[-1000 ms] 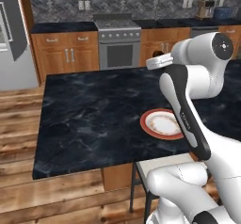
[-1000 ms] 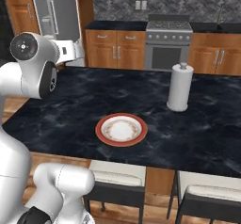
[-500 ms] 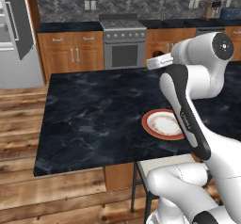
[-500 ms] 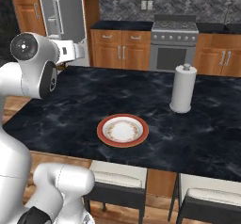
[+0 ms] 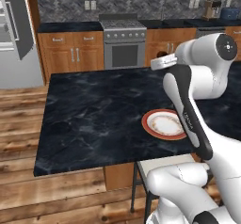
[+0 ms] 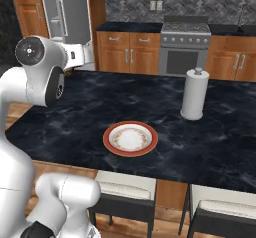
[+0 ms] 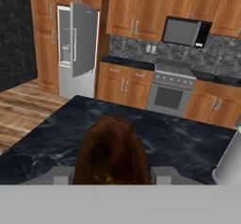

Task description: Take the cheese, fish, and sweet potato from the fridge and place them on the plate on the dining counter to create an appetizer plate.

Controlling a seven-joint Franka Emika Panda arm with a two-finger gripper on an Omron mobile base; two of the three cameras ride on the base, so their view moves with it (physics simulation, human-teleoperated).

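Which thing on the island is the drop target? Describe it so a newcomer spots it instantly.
Find the big black marbled dining counter in the middle of the kitchen. Near its front edge, above the stools, lies the plate: round, flat, white with a broad red-brown rim. Its only neighbour on the counter, the paper towel roll, stands tall and white.

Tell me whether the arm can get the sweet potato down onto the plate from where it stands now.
Probably yes. The sweet potato sits between the gripper's fingers, the plate lies bare on the dining counter just in front of the base, and the paper towel roll stands off to one side.
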